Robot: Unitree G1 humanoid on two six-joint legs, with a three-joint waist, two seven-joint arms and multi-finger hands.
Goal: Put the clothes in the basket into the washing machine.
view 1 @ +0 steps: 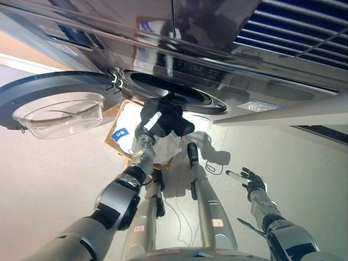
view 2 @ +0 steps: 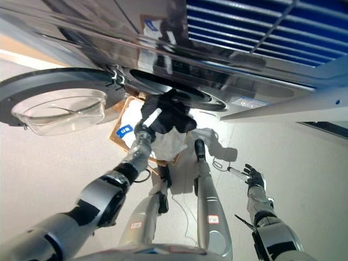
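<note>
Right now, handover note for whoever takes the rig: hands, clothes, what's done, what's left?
Left hand: shut on a dark garment, raised at the washer opening.
Right hand: open, idle, low on the right.
Door: swung open to the left.
Basket: on the floor under the opening, white cloth in it.
Done: garment lifted to the opening.
Left: push it into the drum, then load the rest.

Bright uneven indoor light, glare streaks on washing machine point(view 1: 228, 81) front, pale floor point(view 1: 49, 179) washed out, wide-angle bending at edges
</note>
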